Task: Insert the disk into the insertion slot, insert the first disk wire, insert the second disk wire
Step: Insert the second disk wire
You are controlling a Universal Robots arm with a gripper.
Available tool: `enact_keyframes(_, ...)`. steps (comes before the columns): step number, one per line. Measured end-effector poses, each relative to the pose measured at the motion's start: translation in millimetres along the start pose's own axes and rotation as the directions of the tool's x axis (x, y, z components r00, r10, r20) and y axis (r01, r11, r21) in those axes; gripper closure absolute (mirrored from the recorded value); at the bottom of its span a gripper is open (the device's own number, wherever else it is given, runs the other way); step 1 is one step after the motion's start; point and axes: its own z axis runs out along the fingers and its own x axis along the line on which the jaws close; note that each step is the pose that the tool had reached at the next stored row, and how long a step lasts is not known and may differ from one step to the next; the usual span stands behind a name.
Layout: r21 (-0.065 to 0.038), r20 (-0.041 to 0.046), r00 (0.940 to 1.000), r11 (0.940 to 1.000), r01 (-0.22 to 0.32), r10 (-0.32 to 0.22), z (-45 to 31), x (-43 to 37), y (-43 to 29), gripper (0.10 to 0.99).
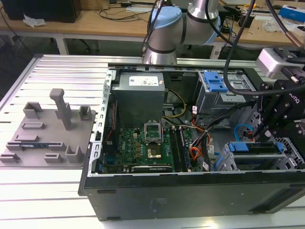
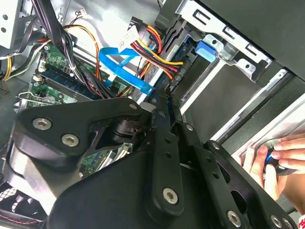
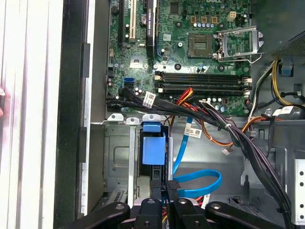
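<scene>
Since the exterior view takes in the whole bench, I'll go from that view's left. First there's a grey plastic fixture plate (image 1: 45, 131) with upright pegs and pockets, lying on the ribbed aluminium table (image 1: 57, 67). Next to it is the open black computer case (image 1: 190, 195). Inside that, a green motherboard (image 1: 143, 143) sits below a grey boxy power supply (image 1: 140, 93).

Further right, the thin orange-red first disk wire (image 1: 194, 153) curls near the board's edge; where its plug ends I can't make out. Behind it stands the taller grey bay with the blue plastic latch (image 1: 217, 81).

Then comes the glossy light-blue second disk wire (image 1: 242, 130), looping just beside the silver disk in its bright blue carrier (image 1: 239, 147). The disk is sitting inside the low grey perforated insertion slot (image 1: 288, 155) at the case's right end.

The black gripper (image 3: 166, 185) hangs right over that spot. In both wrist views its fingers look pressed together, with the blue loop close by. Something thin is most likely pinched between them.

In the second wrist view, a person's hand (image 2: 279, 160) rests outside the case.
</scene>
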Motion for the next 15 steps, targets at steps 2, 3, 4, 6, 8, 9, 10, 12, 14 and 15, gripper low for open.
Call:
enact_keyframes(2,0.0,0.0,1.0,1.0,0.0,0.0,0.5,0.1,-0.5,0.925)
enact_keyframes(3,0.0,0.0002,1.0,1.0,0.0,0.0,0.9,0.3,-0.9,0.925)
enact_keyframes(4,0.0,-0.0002,1.0,1.0,0.0,0.0,1.1,0.5,-1.2,0.925)
enact_keyframes(6,0.0,-0.0002,1.0,1.0,0.0,0.0,1.7,0.6,-1.6,0.925)
enact_keyframes(8,0.0,0.0,1.0,1.0,0.0,0.0,2.5,0.7,-1.9,0.925)
enact_keyframes(9,0.0,0.0,1.0,1.0,0.0,0.0,2.9,0.7,-2.0,0.925)
enact_keyframes(10,0.0,0.0,1.0,1.0,0.0,0.0,3.5,0.7,-2.2,0.925)
enact_keyframes(12,0.0,-0.0001,1.0,1.0,0.0,0.0,4.8,0.8,-2.7,0.925)
enact_keyframes(14,0.0,0.0001,1.0,1.0,0.0,0.0,6.0,0.8,-3.2,0.925)
enact_keyframes(15,0.0,-0.0001,1.0,1.0,0.0,0.0,7.4,0.8,-3.4,0.925)
